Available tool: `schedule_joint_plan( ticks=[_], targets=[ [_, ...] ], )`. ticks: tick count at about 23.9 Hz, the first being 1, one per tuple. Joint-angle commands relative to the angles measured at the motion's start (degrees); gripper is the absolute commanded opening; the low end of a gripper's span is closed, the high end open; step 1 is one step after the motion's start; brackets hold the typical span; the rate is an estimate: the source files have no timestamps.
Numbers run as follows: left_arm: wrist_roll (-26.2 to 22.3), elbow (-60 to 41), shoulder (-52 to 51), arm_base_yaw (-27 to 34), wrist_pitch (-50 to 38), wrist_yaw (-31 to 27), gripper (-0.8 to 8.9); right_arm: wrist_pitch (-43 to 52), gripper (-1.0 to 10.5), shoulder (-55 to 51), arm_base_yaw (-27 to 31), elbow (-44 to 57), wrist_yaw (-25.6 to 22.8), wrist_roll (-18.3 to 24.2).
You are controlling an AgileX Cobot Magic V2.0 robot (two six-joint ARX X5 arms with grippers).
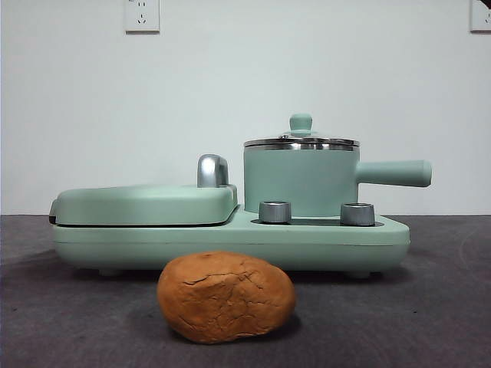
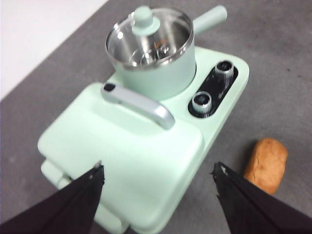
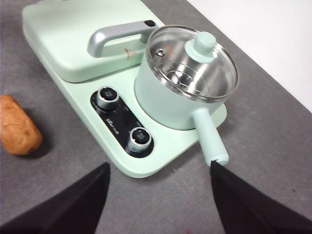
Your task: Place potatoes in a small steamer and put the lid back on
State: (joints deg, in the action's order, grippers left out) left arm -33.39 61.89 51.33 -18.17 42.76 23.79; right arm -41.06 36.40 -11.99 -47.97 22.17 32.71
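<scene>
Each hand [image 2: 158,178] [image 3: 160,175] shows two matte black, wedge-shaped jaws tapering to points.

You have a dark grey, matte table surface [image 1: 437,307] spread below the left gripper [image 2: 158,170] and the right gripper [image 3: 161,165], slightly fuzzy, with a few pale specks. Ahead of both grippers, across the table, a plain white wall [image 1: 92,115] rises from the table's far edge in a straight level line. High on that wall you see a white socket [image 1: 142,14], and a second socket [image 1: 481,14] cut off by the corner of the front view. The light is soft and even, and shadows on the grey surface are faint.
</scene>
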Motion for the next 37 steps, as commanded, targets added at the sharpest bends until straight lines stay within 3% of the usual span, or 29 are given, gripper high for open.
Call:
schedule_joint_plan(
  ticks=[1, 5, 12, 17, 25, 37],
  targets=[
    [3.4, 1.4, 0.7, -0.9, -3.3, 0.2, 3.69, 0.6, 3.3, 0.2, -0.7, -0.9, -0.4, -3.5],
    [9.7, 1.4, 3.1, -1.7, -9.2, 0.2, 3.68, 1.7, 3.3, 0.2, -1.0, -0.9, -2.7, -8.4],
    [19.5, 1.4, 12.3, -4.3, -22.1, 0.2, 3.68, 2.0, 3.3, 0.2, -1.0, -0.9, -2.8, -8.7],
    [26.4, 1.4, 21.4, -7.4, -36.0, -0.2, 3.68, 2.0, 3.3, 0.2, -1.0, -0.9, -2.8, -8.7],
    [31.3, 2.1, 35.1, -13.0, -57.5, -3.5, 3.68, 1.9, 3.3, 0.2, -1.0, -0.9, -2.8, -8.7],
    [31.3, 16.1, 52.8, -17.1, -59.1, -4.9, 3.68, 1.8, 3.3, 0.2, -1.0, -0.9, -2.8, -9.0]
  ],
)
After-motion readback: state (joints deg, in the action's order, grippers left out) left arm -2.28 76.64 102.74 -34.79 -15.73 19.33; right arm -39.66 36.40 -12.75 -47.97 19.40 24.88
